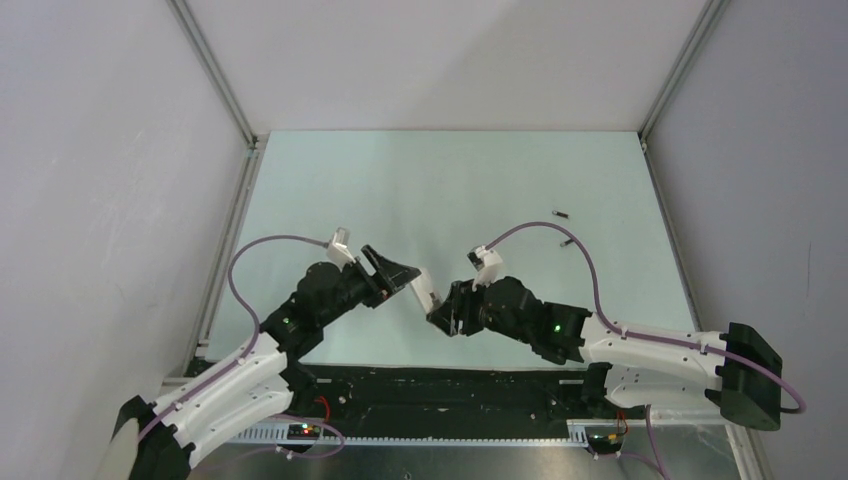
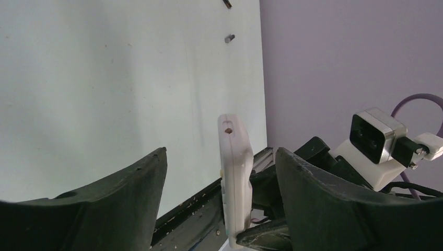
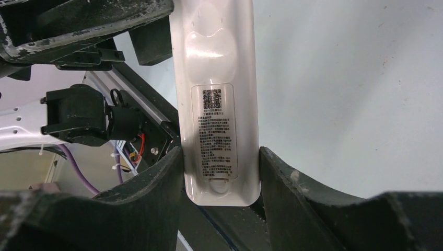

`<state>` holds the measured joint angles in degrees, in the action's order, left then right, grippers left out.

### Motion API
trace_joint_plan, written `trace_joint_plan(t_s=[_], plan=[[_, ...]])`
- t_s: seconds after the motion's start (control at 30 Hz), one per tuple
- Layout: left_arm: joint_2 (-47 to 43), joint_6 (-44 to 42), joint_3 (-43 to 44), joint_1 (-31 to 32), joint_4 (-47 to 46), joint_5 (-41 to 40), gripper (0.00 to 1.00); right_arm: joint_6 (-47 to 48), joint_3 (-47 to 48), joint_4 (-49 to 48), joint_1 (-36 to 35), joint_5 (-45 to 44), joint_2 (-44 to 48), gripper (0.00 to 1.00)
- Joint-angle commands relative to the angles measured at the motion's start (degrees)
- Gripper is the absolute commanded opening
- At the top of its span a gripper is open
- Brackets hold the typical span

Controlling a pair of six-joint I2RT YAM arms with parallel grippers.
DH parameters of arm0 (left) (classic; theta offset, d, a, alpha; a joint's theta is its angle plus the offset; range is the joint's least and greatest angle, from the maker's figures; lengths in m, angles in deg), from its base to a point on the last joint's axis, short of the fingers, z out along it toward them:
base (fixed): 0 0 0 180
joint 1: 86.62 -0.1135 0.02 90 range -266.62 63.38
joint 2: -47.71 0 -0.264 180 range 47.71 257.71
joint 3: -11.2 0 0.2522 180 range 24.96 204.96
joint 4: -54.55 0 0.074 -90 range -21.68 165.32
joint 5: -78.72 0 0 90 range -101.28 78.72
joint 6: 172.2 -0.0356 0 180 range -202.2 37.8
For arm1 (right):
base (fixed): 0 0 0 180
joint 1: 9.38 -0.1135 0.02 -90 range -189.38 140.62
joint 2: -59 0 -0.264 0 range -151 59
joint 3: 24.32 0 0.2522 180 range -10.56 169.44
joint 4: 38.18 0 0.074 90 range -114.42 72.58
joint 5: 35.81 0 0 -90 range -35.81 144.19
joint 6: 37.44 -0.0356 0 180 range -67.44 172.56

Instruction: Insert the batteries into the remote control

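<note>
Two batteries far right | remote control in right fingers

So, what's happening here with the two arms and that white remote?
The right gripper clamps one end of the slim white rectangular remote control, holding it above the pale green table. The left gripper is open, straddling the other end without touching it. Both small dark cylindrical batteries lie on the table, off to the right.
</note>
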<state>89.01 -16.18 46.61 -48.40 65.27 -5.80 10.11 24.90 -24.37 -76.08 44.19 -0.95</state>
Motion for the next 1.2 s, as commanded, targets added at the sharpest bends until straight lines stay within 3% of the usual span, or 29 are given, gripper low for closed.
trace_joint_plan(t_s=[0.0,0.3,0.57,0.67,0.73,0.83,0.9,1.0,1.17], plan=[[1.69,-0.48,3.43,1.90,-3.50,-2.30,0.79,-0.25,0.12,-4.32,0.25,1.29,0.19,0.29],[5.70,-1.39,5.19,3.83,-4.09,-2.05,0.57,0.59,0.17,-4.38,0.26,2.21,0.15,0.29],[7.38,-2.06,5.59,4.13,-4.29,-1.00,0.28,1.43,0.20,-3.64,0.38,1.33,0.18,0.30],[7.42,-2.48,5.45,4.16,-4.47,-0.79,0.09,1.75,0.15,-3.64,0.42,1.12,0.18,0.32],[7.21,-2.55,5.15,4.15,-4.56,-0.89,0.01,2.84,0.17,-3.53,0.43,0.89,0.22,0.40],[7.11,-2.04,4.76,4.18,-4.42,-2.35,0.00,5.51,0.22,-3.39,-0.07,-0.53,0.57,0.69],[7.16,-1.99,4.77,4.17,-3.08,-4.08,0.00,8.38,0.44,-2.92,-0.76,-2.60,0.71,0.79],[7.46,-1.33,7.14,4.16,6.18,-8.88,0.00,14.66,2.31,-1.15,-3.20,-6.44,-0.75,0.87],[6.12,2.13,8.79,4.16,13.79,-15.66,0.00,24.53,8.51,3.59,-9.93,-19.87,-7.07,0.91]])
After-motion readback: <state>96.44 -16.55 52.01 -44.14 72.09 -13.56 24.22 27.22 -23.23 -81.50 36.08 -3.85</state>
